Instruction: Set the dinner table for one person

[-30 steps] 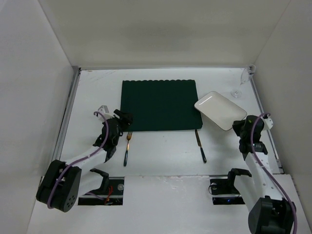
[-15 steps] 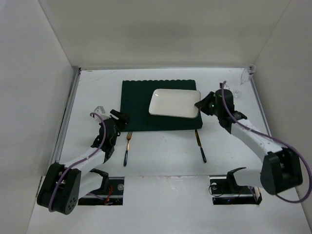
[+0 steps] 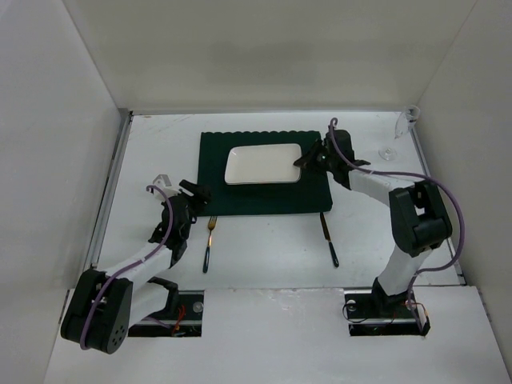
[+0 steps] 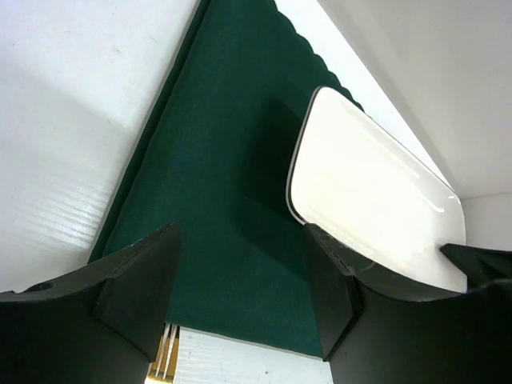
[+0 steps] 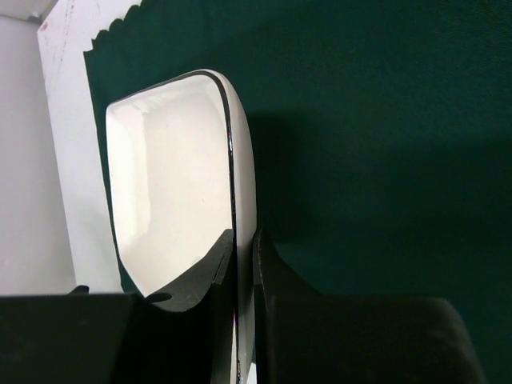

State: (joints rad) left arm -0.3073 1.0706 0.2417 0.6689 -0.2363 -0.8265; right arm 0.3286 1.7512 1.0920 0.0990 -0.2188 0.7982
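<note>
1. the white table (image 3: 264, 268) carries four things directly.
2. a dark green placemat (image 3: 264, 200) lies flat beneath the right gripper (image 3: 302, 160), just right of the left gripper (image 3: 200, 192).
3. a fork (image 3: 209, 240) lies just on the near side of the left gripper, tines toward the placemat.
4. a knife (image 3: 330, 240) lies nearer the arm bases than the right gripper.
5. a clear glass (image 3: 388, 152) stands well right of the right gripper.

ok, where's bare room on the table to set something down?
Bare table between fork and knife, on the near side of the placemat. Also the far-left corner, between placemat and wall. Crowded: the placemat's right edge, where the right fingers grip the plate, with a clear glass beyond.
</note>
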